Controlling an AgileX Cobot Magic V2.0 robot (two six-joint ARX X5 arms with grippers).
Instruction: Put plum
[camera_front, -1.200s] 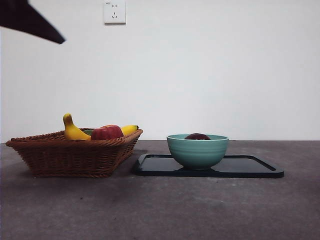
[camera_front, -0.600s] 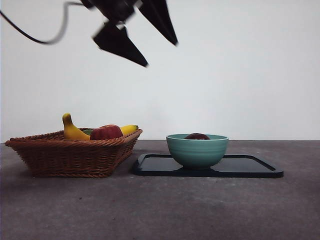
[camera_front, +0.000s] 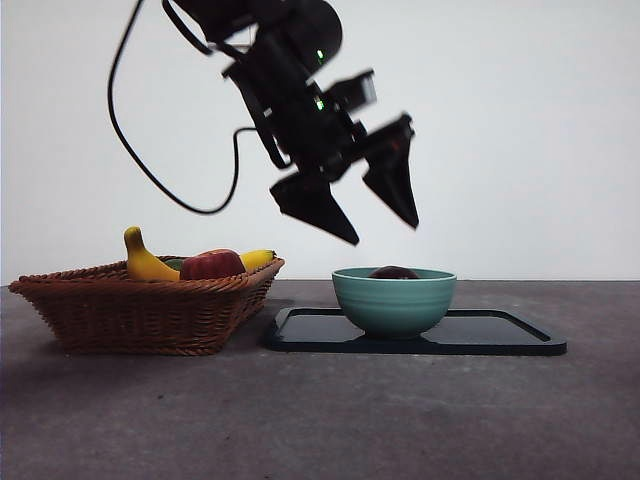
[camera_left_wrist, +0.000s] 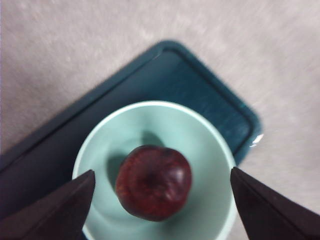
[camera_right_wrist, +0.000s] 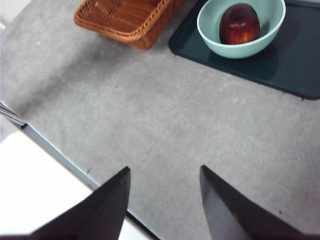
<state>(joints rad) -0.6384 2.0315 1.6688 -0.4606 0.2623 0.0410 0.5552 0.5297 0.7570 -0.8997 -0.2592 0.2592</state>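
Observation:
The plum (camera_left_wrist: 154, 182), dark maroon and glossy, lies in the pale green bowl (camera_left_wrist: 206, 145) on the dark tray (camera_left_wrist: 200, 92). In the front view only the plum's top (camera_front: 394, 272) shows above the bowl's rim (camera_front: 394, 300). My left gripper (camera_front: 367, 212) hangs open and empty just above the bowl, its jaws spread wider than the plum; its own view (camera_left_wrist: 160, 205) looks straight down on the fruit. My right gripper (camera_right_wrist: 165, 200) is open and empty, high over the near table edge, far from the bowl (camera_right_wrist: 240, 42) and the plum (camera_right_wrist: 239, 23).
A wicker basket (camera_front: 150, 305) stands left of the tray (camera_front: 500, 335) and holds a banana (camera_front: 145, 260), a red apple (camera_front: 213, 265) and other fruit. It also shows in the right wrist view (camera_right_wrist: 125, 17). The table's near edge (camera_right_wrist: 60, 160) is below my right gripper.
My left arm has swung in from the upper left and come down to hang just above the bowl. The plum, bowl and basket have not moved.

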